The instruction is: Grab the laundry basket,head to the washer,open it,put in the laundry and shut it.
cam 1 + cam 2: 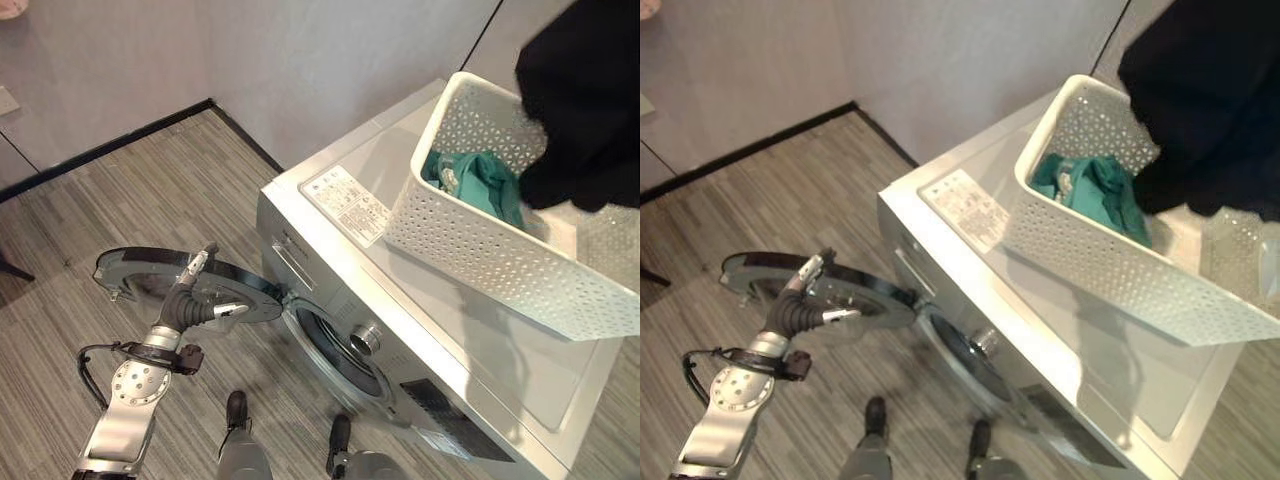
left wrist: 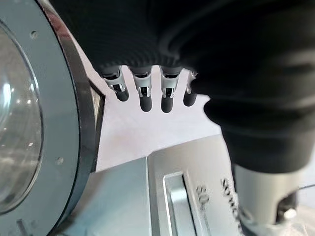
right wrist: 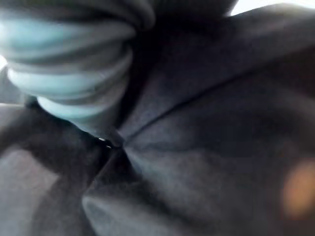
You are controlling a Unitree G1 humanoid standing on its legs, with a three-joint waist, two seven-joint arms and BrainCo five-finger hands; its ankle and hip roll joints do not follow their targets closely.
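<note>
Left eye view: the washer [image 1: 430,330] stands with its round door [image 1: 190,285] swung wide open to the left, over the striped floor [image 1: 150,180]. The left hand [image 1: 205,300] hovers beside the door's rim, fingers [image 2: 142,96] straight and relaxed. On the washer's top sits the white perforated laundry basket [image 1: 480,240], tilted, with teal laundry [image 1: 485,185] inside. A black garment [image 1: 585,100] hangs above the basket's far right end; it covers the right hand [image 3: 74,69], whose fingers are nearly closed, gripping it.
</note>
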